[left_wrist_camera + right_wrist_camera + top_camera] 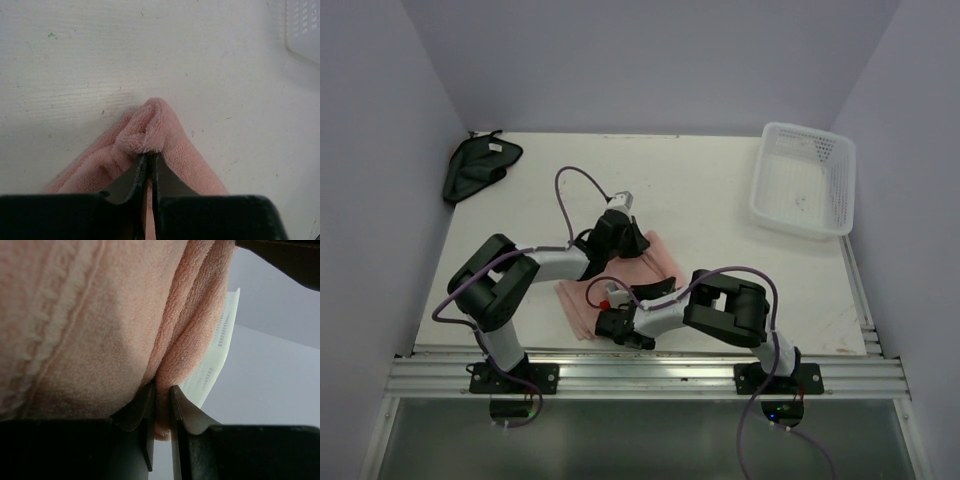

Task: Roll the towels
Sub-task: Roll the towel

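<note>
Right pincer (162,388) nips a fold of the salmon-pink towel (75,330) — left pincer (149,156), also closed tight, pinches its bunched corner on the bench (150,50).

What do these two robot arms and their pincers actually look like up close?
Both the left arm and right arm are chunky black joint blocks linked by silver-grey tubes, bolted through black base plates onto an aluminium rail. Thin purple cables loop loosely alongside each. The left gripper and right gripper each end in two flat black fingers tapering to thin tips.
</note>
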Action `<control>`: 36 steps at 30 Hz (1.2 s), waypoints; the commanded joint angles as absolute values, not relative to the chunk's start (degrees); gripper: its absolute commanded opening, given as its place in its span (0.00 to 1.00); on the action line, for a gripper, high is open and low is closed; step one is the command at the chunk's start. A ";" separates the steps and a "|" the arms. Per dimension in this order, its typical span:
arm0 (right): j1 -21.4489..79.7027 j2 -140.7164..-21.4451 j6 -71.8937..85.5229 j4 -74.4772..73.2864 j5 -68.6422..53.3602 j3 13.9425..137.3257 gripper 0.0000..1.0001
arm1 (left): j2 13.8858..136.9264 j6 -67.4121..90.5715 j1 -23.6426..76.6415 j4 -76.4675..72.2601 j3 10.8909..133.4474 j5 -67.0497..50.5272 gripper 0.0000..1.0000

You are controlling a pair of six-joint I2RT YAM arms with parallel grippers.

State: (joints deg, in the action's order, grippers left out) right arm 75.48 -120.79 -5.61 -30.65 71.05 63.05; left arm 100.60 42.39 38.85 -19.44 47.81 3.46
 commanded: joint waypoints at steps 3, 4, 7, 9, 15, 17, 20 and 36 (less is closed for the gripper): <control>76.73 -119.45 -2.82 -32.78 62.58 63.37 0.03 | 100.90 39.46 36.65 -20.21 44.65 10.72 0.00; 76.73 -117.96 -2.46 -33.04 62.06 63.54 0.05 | 100.90 39.46 36.65 -20.39 44.47 10.72 0.00; 76.82 -114.71 -1.76 -33.05 61.09 63.81 0.08 | 101.16 39.03 36.65 -20.39 44.30 10.81 0.00; 76.73 -113.12 -1.32 -32.96 60.91 63.89 0.11 | 101.16 38.94 36.65 -20.65 43.95 10.72 0.00; 76.55 -107.50 1.58 -32.00 57.58 63.81 0.28 | 101.16 39.02 36.65 -22.76 41.84 10.20 0.00; 76.20 -106.44 2.45 -31.64 56.69 63.46 0.35 | 101.25 39.02 36.65 -23.03 41.57 10.19 0.00; 76.03 -104.33 3.42 -31.81 55.55 62.93 0.41 | 101.42 39.11 36.65 -23.64 40.87 10.02 0.00; 68.74 -79.12 10.71 -26.46 33.70 57.57 0.53 | 101.87 39.46 36.74 -25.93 38.94 8.96 0.00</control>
State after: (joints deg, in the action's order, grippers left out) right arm 71.70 -83.90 6.74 -29.41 41.78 58.78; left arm 100.57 42.28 37.56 -30.04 41.32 4.97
